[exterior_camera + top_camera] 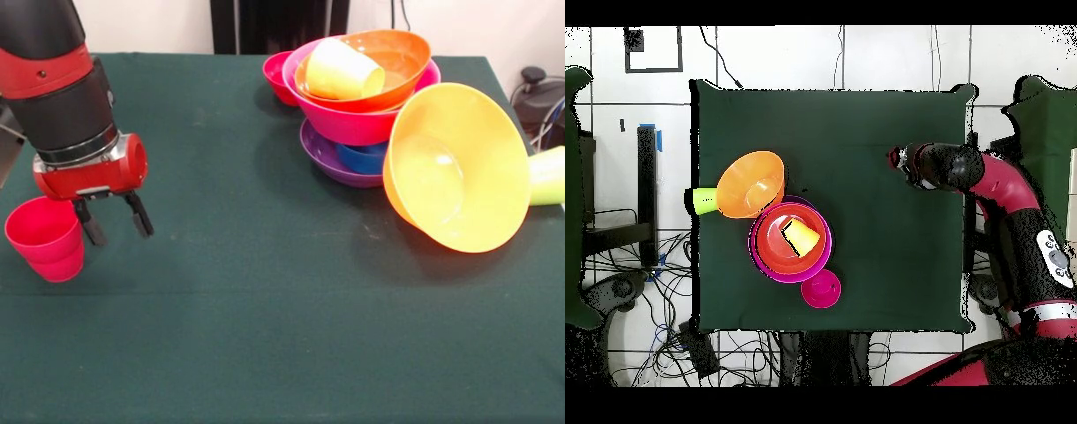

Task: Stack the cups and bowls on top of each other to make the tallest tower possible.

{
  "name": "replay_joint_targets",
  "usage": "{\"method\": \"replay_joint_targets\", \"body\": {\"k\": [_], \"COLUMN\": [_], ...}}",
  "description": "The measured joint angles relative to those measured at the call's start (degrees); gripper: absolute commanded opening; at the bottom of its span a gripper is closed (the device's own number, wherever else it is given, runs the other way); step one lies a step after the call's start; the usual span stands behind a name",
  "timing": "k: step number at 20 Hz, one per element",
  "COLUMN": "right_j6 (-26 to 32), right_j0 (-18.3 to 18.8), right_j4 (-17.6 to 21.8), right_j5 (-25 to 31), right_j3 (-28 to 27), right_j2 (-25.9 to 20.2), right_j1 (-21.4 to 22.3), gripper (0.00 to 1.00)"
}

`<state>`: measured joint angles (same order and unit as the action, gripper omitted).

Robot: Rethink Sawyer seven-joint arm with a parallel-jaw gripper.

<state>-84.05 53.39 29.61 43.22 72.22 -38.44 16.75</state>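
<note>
A: Our end effector (113,219) hangs over the tabletop (247,300) with its fingers spread and nothing between them. The red cup (44,237) sits just at its 9 o'clock in the front view.

B: And the tower (362,106)?

A: Well apart, at 2 o'clock. We see a purple bowl (331,161) lowest, blue, pink and red-orange above, a yellow cup (342,71) on top. The light orange bowl (459,168) leans tilted beside it.

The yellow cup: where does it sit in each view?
Front view: yellow cup lies on its side in the top bowl of the tower, upper right of centre.
Overhead view: yellow cup at the tower's centre, left of middle.
Shared landmark: the tilted light orange bowl leaning beside the tower.
</note>
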Motion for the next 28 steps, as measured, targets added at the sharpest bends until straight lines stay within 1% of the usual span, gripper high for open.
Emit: {"method": "replay_joint_targets", "body": {"k": [6, 7, 9, 10, 18, 22, 28], "right_j6": [0.00, 0.00, 0.00, 0.00, 0.00, 0.00, 0.00], "right_j0": [0.00, 0.02, 0.03, 0.06, 0.56, 0.97, 1.45], "right_j4": [0.17, 0.17, 0.17, 0.17, 0.11, 0.11, 0.12], "right_j5": [0.01, 0.01, 0.01, 0.01, 0.02, 0.02, 0.02], "right_j3": [1.08, 1.36, 1.47, 1.61, 1.91, 1.77, 1.62], "right_j2": [0.00, 0.00, 0.00, -0.01, 0.00, -0.01, 0.00], "right_j1": [2.97, 4.24, 4.86, 5.96, 10.11, 10.82, 9.83], "gripper": [1.00, 1.00, 1.00, 1.00, 1.00, 1.00, 1.00]}}
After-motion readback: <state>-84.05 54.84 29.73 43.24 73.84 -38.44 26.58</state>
